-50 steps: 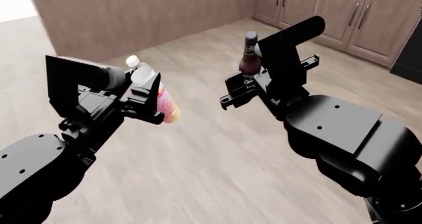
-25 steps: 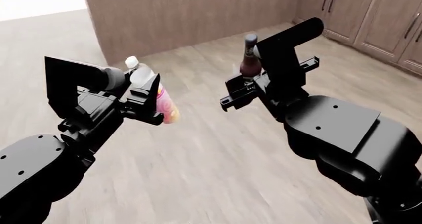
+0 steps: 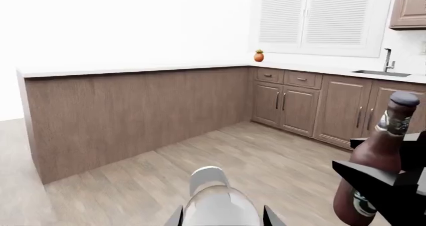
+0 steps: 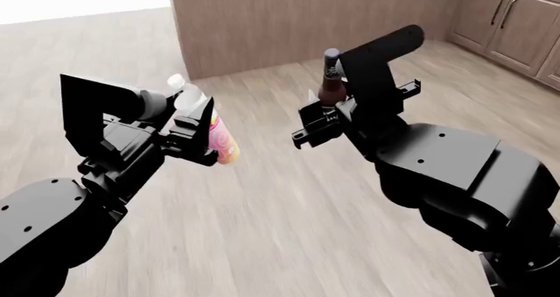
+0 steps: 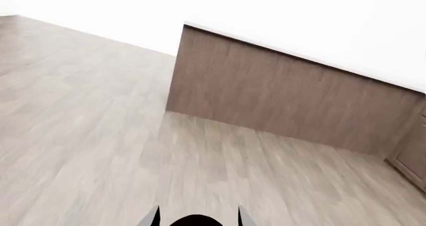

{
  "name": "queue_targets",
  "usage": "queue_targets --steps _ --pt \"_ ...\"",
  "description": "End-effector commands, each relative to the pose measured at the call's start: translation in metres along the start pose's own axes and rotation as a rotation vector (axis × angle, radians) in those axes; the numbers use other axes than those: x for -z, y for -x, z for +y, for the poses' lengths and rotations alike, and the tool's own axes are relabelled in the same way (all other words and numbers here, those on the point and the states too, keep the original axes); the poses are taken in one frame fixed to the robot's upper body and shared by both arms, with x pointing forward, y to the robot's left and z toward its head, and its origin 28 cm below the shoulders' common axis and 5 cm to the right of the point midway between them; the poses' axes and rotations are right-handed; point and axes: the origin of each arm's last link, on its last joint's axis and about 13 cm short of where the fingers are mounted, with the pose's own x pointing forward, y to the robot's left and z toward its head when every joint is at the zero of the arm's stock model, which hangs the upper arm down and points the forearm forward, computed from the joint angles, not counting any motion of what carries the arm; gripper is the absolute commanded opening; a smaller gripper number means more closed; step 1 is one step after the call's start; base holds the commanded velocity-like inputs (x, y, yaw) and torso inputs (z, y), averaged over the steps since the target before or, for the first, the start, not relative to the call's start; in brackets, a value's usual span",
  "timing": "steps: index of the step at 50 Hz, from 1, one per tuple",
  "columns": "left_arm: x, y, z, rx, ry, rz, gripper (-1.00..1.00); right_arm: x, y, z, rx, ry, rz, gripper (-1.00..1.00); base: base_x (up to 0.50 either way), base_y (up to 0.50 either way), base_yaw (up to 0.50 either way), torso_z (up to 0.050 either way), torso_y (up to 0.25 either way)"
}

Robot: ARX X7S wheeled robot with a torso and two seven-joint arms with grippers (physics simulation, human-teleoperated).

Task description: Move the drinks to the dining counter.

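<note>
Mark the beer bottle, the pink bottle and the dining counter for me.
beer bottle (image 3: 374,162): left wrist view, on its brown shoulder.
pink bottle (image 4: 221,138): head view, on its pink-and-yellow body.
dining counter (image 3: 133,111): left wrist view, on its wood-panel side.

Pale wood-plank floor; brown handled cabinets; shuttered window; sink faucet; bright white light.
</note>
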Motion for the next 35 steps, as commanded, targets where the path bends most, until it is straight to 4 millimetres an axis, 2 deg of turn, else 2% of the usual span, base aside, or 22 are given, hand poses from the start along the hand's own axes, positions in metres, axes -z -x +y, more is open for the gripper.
queue_targets --steps 1,35 --pt "-0.0027 0.0017 0.0013 -0.013 0.002 -0.023 -1.0 -0.0013 -0.0014 -0.0029 -0.004 -0.059 0.005 -1.0 -0.55 -0.04 0.0 0.0 0.0" --pt "-0.0049 0.0006 0.0015 -0.009 0.001 -0.025 -1.0 -0.0047 0.0001 -0.0032 0.001 -0.093 -0.048 -1.0 -0.54 -0.02 0.0 0.001 0.002"
